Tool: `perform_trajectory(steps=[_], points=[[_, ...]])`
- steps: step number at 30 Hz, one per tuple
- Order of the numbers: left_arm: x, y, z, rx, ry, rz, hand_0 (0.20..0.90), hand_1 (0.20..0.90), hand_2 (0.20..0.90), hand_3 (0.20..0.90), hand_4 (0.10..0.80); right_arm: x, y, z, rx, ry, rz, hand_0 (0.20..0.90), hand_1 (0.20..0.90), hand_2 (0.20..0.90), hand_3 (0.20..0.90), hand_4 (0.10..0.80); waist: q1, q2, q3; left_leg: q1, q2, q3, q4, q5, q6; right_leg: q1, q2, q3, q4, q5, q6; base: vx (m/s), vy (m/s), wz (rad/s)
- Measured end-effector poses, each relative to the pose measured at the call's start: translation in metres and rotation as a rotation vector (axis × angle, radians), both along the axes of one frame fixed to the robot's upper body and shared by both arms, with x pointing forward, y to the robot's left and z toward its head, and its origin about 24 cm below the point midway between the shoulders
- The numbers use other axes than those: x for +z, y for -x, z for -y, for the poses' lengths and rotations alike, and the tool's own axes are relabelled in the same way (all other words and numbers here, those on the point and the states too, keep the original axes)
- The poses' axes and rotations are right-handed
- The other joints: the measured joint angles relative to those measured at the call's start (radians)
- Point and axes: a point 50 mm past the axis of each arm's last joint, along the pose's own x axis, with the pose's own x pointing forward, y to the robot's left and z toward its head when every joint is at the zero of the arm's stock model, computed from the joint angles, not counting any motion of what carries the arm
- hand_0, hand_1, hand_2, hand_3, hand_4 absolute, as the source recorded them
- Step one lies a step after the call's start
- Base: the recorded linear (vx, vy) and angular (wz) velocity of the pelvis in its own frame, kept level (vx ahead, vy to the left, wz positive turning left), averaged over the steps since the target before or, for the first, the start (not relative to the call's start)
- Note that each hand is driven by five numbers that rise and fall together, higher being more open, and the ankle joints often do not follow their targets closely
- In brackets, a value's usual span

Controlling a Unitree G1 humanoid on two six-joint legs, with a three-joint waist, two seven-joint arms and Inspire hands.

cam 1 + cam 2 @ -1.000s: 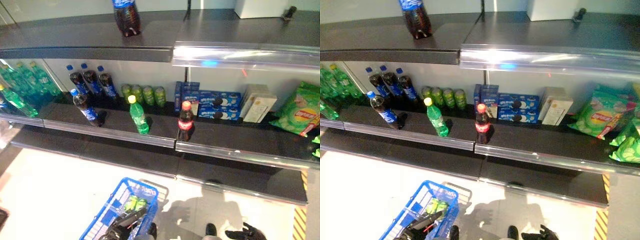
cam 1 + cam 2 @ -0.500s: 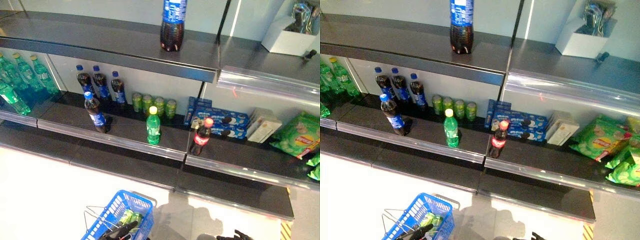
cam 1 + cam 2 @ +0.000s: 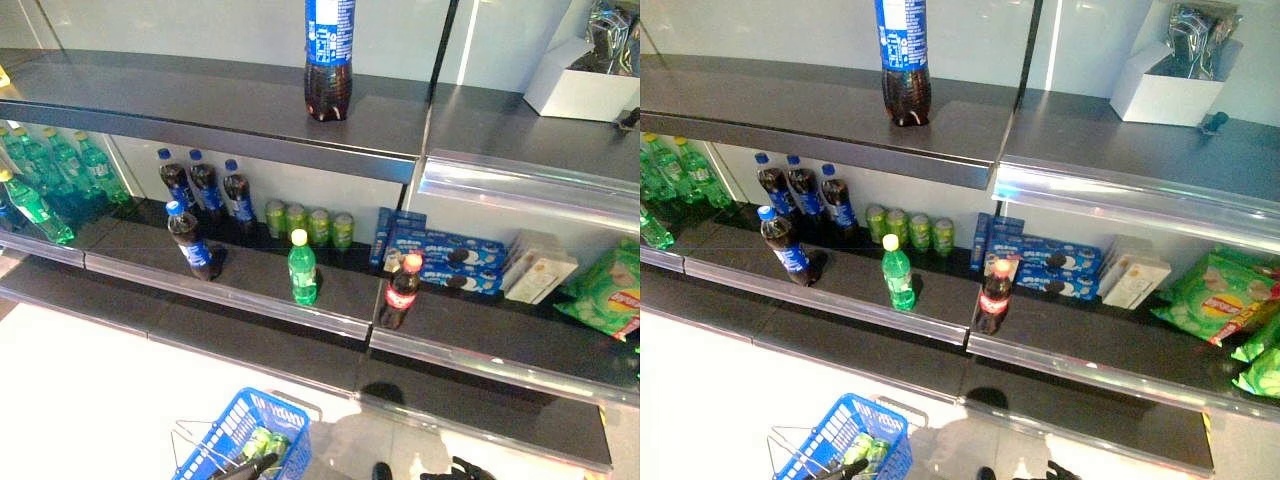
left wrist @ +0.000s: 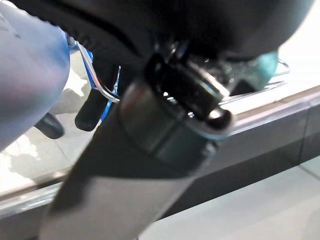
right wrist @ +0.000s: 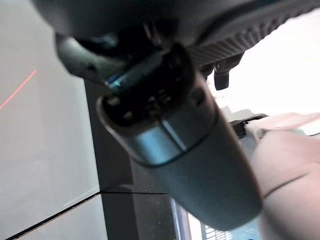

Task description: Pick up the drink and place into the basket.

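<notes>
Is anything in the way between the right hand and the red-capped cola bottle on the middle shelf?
Nothing visible blocks it. The right hand hangs low near the floor, and the red-capped cola bottle stands alone at the shelf's front edge, clear of the green bottle and biscuit boxes.

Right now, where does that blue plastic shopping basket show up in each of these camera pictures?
Left eye view: the blue plastic shopping basket sits at the bottom edge, left of centre, hanging from the left hand.
Right eye view: same basket, bottom left corner.
Left wrist view: only a blue sliver with wire handle behind the dark bulk.
Right wrist view: a pale mesh patch shows, unclear whether it is the basket.
Shared landmark: the green bottle with yellow cap stands on the shelf above it.
</notes>
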Motion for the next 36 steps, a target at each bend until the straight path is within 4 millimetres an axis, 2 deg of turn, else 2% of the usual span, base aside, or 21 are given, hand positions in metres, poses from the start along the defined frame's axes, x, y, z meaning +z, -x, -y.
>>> perform_trajectory(steps=[4, 6, 10, 36], points=[[0.000, -0.001, 0.000, 0.023, 0.020, -0.003, 0.300, 0.300, 0.300, 0.200, 0.100, 0.000, 0.003, 0.002, -0.003, 0.004, -0.014, 0.900, 0.900, 0.900, 0.900, 0.800, 0.000, 0.007, 0.003, 0.001, 0.003, -0.011, -0.001, 0.001, -0.002, 0.010, -0.002, -0.020, -0.005, -0.001, -0.003, 0.043, -0.007, 0.12], [0.001, 0.001, 0.001, 0.088, 0.127, -0.001, 0.300, 0.300, 0.300, 0.200, 0.100, 0.000, 0.007, 0.005, -0.005, 0.011, -0.023, 0.900, 0.900, 0.900, 0.900, 0.800, -0.003, 0.008, 0.000, 0.002, 0.002, -0.023, -0.002, 0.001, -0.002, 0.016, -0.003, -0.030, -0.005, -0.007, -0.010, 0.023, 0.011, 0.16], [0.000, 0.001, 0.007, 0.122, 0.192, 0.015, 0.300, 0.300, 0.300, 0.200, 0.100, -0.001, 0.013, 0.007, -0.010, 0.016, -0.039, 0.900, 0.900, 0.900, 0.900, 0.800, -0.004, 0.014, -0.003, 0.001, 0.001, -0.025, -0.001, 0.002, -0.002, 0.016, -0.005, -0.030, -0.005, -0.006, -0.009, 0.000, 0.000, 0.00], [0.000, 0.009, 0.004, 0.108, 0.176, 0.012, 0.300, 0.300, 0.300, 0.200, 0.100, -0.001, 0.018, 0.006, 0.026, 0.023, -0.061, 0.900, 0.900, 0.900, 0.900, 0.800, -0.006, 0.006, -0.013, 0.015, 0.001, -0.039, -0.006, 0.001, -0.002, 0.037, -0.007, -0.047, -0.005, -0.014, -0.009, 0.034, -0.003, 0.02]])
